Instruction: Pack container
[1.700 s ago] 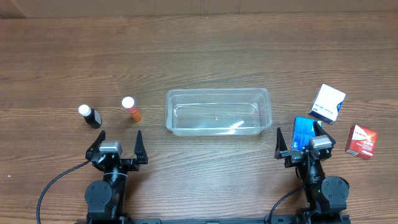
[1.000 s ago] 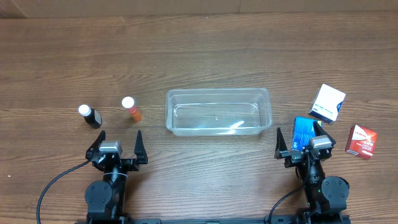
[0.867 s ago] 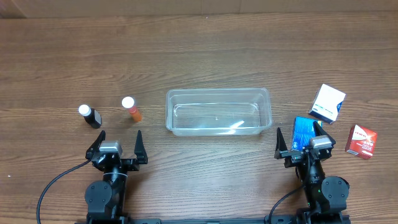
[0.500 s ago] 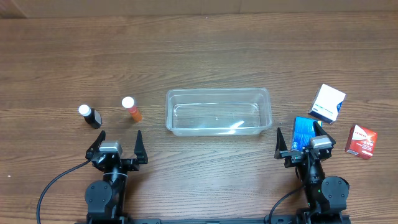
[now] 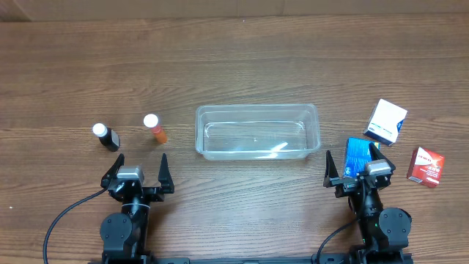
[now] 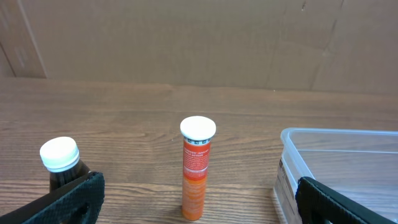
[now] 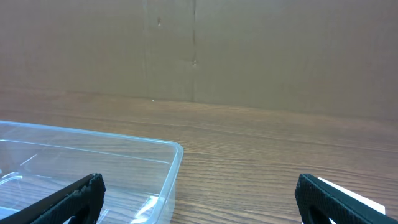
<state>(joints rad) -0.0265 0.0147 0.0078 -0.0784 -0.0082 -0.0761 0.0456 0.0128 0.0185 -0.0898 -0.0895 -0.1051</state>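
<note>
- Two arms sit folded low at the near edge of the table (image 5: 234,59) — both point straight ahead, flat and level.
- Left gripper (image 5: 141,160): wide open, with nothing in it.
- Right gripper (image 5: 352,163): wide open too. From above, a blue box (image 5: 357,155) shows in the gap between its fingers. The wrist view does not show the box at all, so I think it lies lower down and is not held.
- Container (image 5: 256,107): ahead of the right gripper and off to its left; ahead of the left gripper and off to its right. It looks empty.
- An orange tube (image 5: 155,128) stands just ahead of the left gripper. A dark bottle (image 5: 105,136) stands ahead and to its left.
- A white box (image 5: 386,122) lies ahead of the right gripper, a bit to its right. A red box (image 5: 426,166) lies beside it on the right.
- What could go wrong:
  - The tube is tall and thin. A finger that bumps it could knock it over, and then it may roll.
  - The bottle is near the tube, so a wide-open reach for one could hit the other.
  - The blue box could get pushed away if the right fingers come down on top of it and not beside it.
  - The container looks light — a bump on its wall could slide it.
  - Both arms over the container at once could hit each other.
</note>
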